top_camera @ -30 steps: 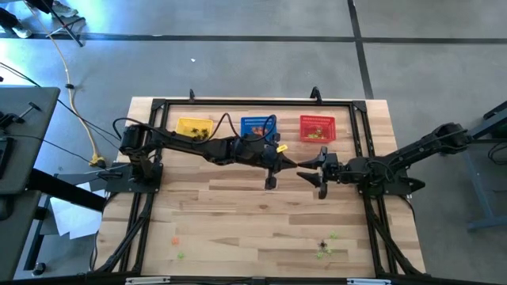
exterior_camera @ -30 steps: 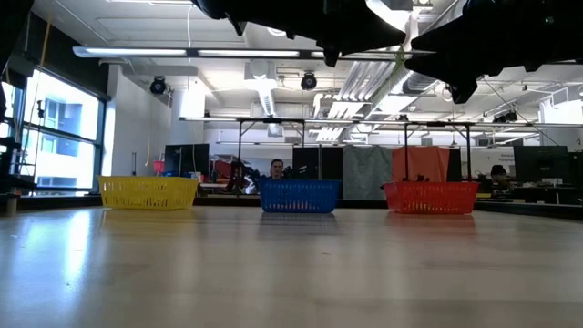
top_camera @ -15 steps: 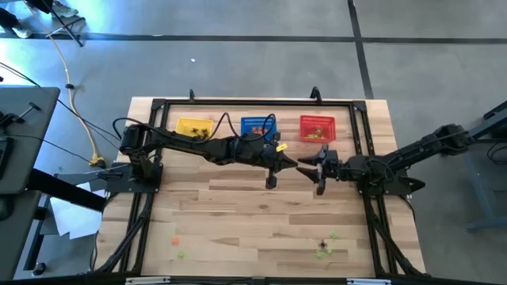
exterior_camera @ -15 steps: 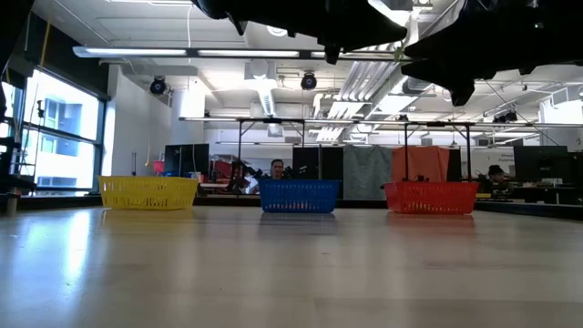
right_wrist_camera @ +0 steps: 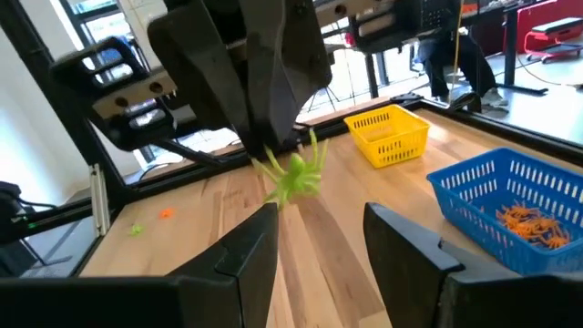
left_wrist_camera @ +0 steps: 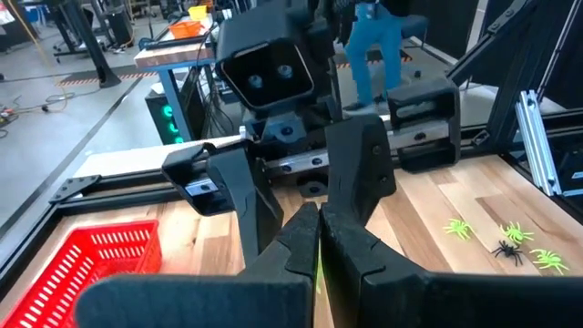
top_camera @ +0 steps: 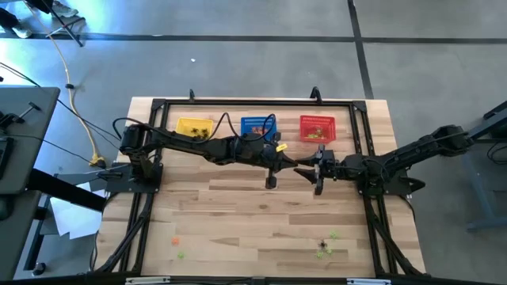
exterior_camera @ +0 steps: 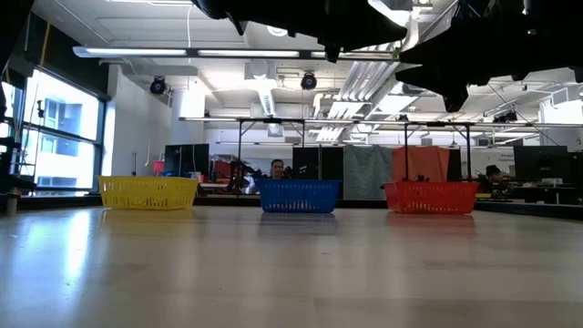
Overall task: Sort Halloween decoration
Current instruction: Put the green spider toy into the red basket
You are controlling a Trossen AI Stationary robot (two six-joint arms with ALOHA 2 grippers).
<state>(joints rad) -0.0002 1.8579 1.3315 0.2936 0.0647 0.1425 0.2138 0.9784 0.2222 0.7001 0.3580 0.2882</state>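
Your left gripper (right_wrist_camera: 273, 150) held the green spider (right_wrist_camera: 293, 173) pinched, dangling straight ahead of your right gripper (right_wrist_camera: 319, 241), fingers wide.

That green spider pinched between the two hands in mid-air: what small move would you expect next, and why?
Probably the right hand closes on the green spider. The left hand pinches it shut above the table, and the right hand's fingers stand open on either side, facing it. That looks like a handover, so a grip should come before the left hand lets go.
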